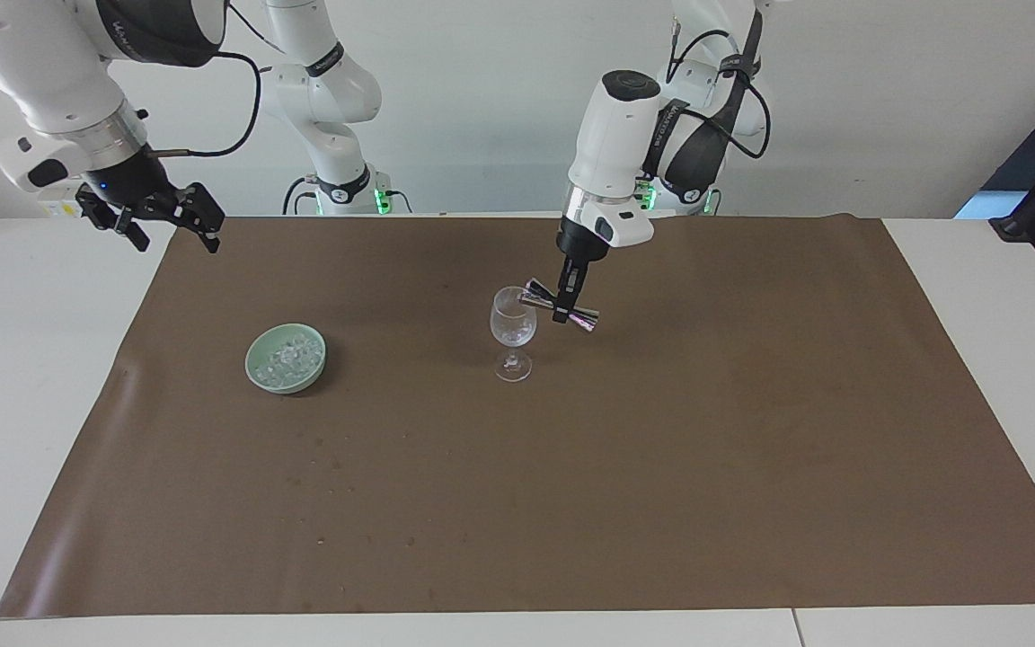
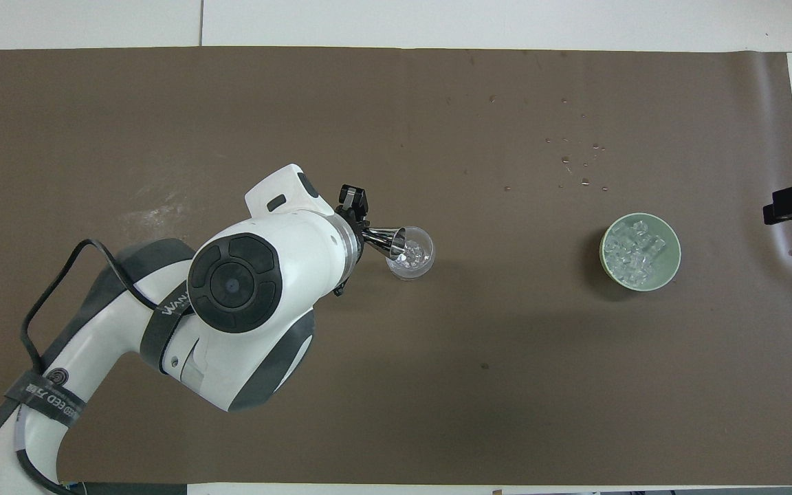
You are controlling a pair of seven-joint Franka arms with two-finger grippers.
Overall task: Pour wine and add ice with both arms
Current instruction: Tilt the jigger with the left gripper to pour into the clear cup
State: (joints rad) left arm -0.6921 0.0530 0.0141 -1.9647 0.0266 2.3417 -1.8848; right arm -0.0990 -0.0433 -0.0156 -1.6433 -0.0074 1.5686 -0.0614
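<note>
My left gripper (image 1: 564, 312) points down at a slant, clamping a shiny double-ended metal jigger (image 1: 560, 305) tipped over the clear stemmed glass (image 1: 512, 331). My right gripper (image 1: 167, 218) waits unclenched. Ice cubes (image 2: 635, 252) fill the pale green bowl (image 2: 671, 269), at the glass's three o'clock overhead.

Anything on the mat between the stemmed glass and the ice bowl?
Nothing: bare brown mat between clear stemmed glass and pale green ice bowl, overhead view.

Table mat (image 1: 661, 467): plain brown. Bowl (image 1: 259, 376): pale green, holding clear ice cubes (image 1: 293, 353). Stemmed glass (image 1: 512, 328): colourless, transparent. Jigger (image 1: 561, 305): mirror silver with iridescent tints. Arms (image 1: 612, 135): white shells, black joint bands, black cables. Tabletop (image 1: 23, 377): white.
</note>
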